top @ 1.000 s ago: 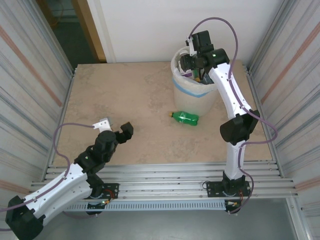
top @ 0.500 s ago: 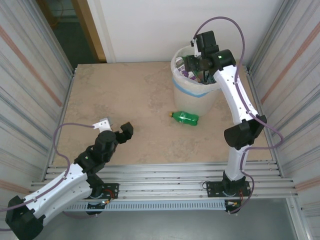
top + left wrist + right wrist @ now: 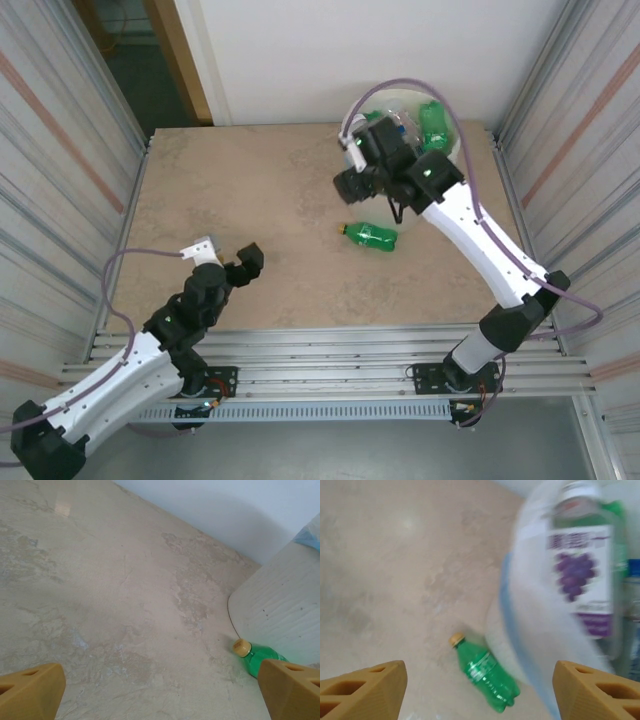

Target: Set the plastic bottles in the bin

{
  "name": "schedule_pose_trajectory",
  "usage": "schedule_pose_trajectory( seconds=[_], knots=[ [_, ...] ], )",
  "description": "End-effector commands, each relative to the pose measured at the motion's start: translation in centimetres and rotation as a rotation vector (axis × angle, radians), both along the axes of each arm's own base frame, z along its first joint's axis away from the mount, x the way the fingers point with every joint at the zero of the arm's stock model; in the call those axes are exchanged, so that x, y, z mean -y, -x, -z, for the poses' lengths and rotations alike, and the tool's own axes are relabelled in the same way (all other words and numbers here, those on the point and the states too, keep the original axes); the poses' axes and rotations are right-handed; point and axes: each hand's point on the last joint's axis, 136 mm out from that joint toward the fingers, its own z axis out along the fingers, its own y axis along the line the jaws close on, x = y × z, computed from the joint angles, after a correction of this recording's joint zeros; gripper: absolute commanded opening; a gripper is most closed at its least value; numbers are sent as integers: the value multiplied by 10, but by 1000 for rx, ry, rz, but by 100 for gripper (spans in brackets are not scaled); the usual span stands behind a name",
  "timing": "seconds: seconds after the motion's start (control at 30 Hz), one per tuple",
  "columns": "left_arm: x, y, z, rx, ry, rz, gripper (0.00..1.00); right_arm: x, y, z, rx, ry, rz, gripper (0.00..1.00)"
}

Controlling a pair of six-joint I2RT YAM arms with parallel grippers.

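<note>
A green plastic bottle (image 3: 372,235) with a yellow cap lies on its side on the table, just in front of the bin (image 3: 452,135). In the right wrist view the same bottle (image 3: 485,675) lies below and between my open fingers, with the bin (image 3: 535,610) blurred on the right. A purple grape-label bottle (image 3: 577,565) and a green bottle (image 3: 432,122) are inside the bin. My right gripper (image 3: 352,182) hangs open above the table by the bin's front left, holding nothing. Far off at the near left, my left gripper (image 3: 225,258) is open and empty; its view shows the bottle (image 3: 255,655) against the bin wall (image 3: 280,610).
Corrugated metal walls close in the left and right sides of the table, and a white wall stands at the back. The right arm (image 3: 470,230) stretches over the bin's front and covers most of it. Bare tabletop (image 3: 250,190) lies between the two grippers.
My right gripper has come out of the bin and swung forward and left, to the bin's front left edge. The left arm has barely shifted.
</note>
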Motion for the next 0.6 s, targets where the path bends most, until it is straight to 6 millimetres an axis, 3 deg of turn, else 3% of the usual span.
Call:
schedule_pose_trajectory(
  seconds=[0.0,0.13,0.3,0.57],
  knots=[
    [-11,1,0,6,-11,-45,99,3,19,39,-64,151,-27,80],
    [-12,1,4,2,-1,-56,99,-1,35,88,-153,270,-44,86],
    [-13,2,5,-7,4,-61,99,6,33,136,-206,416,-29,90],
    [-16,4,5,-4,10,-69,99,29,11,181,-233,589,19,91]
  ],
)
